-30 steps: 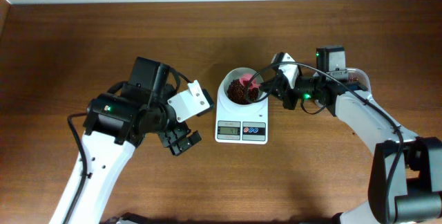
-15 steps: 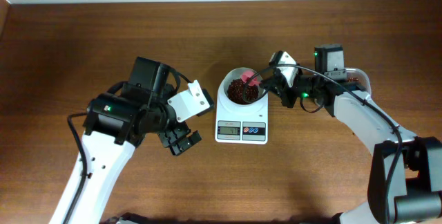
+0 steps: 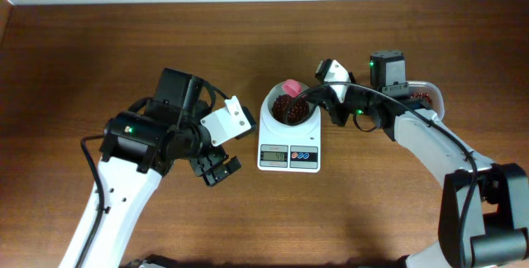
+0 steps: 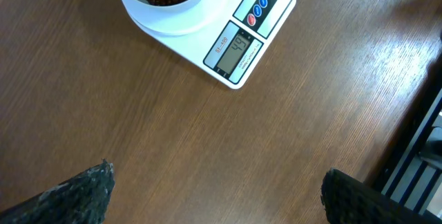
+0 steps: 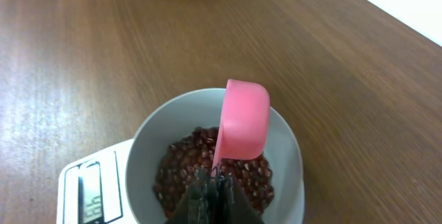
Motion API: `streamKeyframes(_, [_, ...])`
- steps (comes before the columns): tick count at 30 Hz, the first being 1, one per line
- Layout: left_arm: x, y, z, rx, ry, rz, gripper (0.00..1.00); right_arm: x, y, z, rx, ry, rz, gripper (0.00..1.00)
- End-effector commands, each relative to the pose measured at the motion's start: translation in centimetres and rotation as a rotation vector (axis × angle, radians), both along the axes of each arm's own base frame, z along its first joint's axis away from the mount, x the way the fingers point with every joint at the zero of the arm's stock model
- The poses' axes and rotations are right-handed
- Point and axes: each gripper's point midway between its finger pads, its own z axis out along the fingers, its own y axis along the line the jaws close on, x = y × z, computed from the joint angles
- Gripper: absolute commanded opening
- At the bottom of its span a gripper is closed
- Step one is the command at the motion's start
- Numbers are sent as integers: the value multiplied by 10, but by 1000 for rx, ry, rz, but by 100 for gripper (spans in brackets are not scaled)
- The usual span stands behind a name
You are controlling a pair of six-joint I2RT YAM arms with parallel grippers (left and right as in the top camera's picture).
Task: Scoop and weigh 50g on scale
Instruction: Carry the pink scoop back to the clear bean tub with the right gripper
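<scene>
Now, on the left, the left arm (image 3: 132, 148) is hanging over the bare wooden surface (image 3: 99, 61) with the left jaws standing wide apart, holding nothing; its two dark fingertips (image 4: 83, 189) are showing at the bottom corners of the left wrist view, well short of the scale. Toward the middle, the scale (image 3: 288, 157) is sitting flat on the surface, its grey display and small blue and red buttons facing the near edge; the digits read 49. A round white bowl (image 3: 269, 112) is resting on the scale, and the beans (image 3: 291, 112) are lying in it as a loose dark heap. A pink spoon (image 5: 245, 117) is tilting over the bowl, its cup raised above the beans near the far rim. Just to the right, the right jaws are pressing together on the spoon's thin handle. Farther right, a clear tub (image 3: 431, 94) holding more beans is peeking out beside the right arm (image 3: 430, 140).
</scene>
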Motion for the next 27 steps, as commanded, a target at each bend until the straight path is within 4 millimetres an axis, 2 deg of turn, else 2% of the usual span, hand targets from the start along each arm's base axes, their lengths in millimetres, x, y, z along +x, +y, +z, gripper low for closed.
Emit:
streamKeyframes(1, [1, -1, 9, -14, -27, -9, 99, -2, 0, 31, 71, 9, -15, 4])
streamKeyframes(2, [1, -1, 9, -14, -27, -9, 99, -1, -5, 36, 81, 17, -39, 4])
streamKeyframes(5, [1, -1, 9, -14, -27, -9, 99, 10, -43, 65, 132, 25, -174, 4])
streamKeyframes(6, [1, -1, 9, -14, -27, -9, 99, 13, -64, 72, 129, 16, -229, 4])
streamKeyframes(7, [1, -1, 9, -14, -27, -9, 99, 18, -93, 71, 103, 24, -323, 4])
streamKeyframes(8, [1, -1, 9, -14, -27, -9, 99, 22, -115, 65, 71, 45, -403, 4])
streamKeyframes(9, [1, -1, 9, -14, -27, -9, 99, 25, -145, 51, 16, 84, -517, 4])
streamKeyframes(11, [1, -1, 9, -14, -27, -9, 99, 20, -179, 30, -47, 167, -641, 4])
streamKeyframes(16, [1, -1, 9, -14, -27, -9, 99, -6, -238, -17, -280, 340, -878, 4])
streamKeyframes(22, [1, -1, 9, -14, -27, -9, 99, -24, -232, -59, -308, 516, -845, 4])
streamKeyframes(23, [1, -1, 9, -14, -27, -9, 99, -26, -225, -63, -282, 541, -818, 4])
streamKeyframes(25, [1, -1, 9, -14, -27, -9, 99, -22, -211, -57, -200, 537, -761, 4])
streamKeyframes(27, [1, -1, 9, -14, -27, -9, 99, -18, -212, -51, -171, 534, -782, 4])
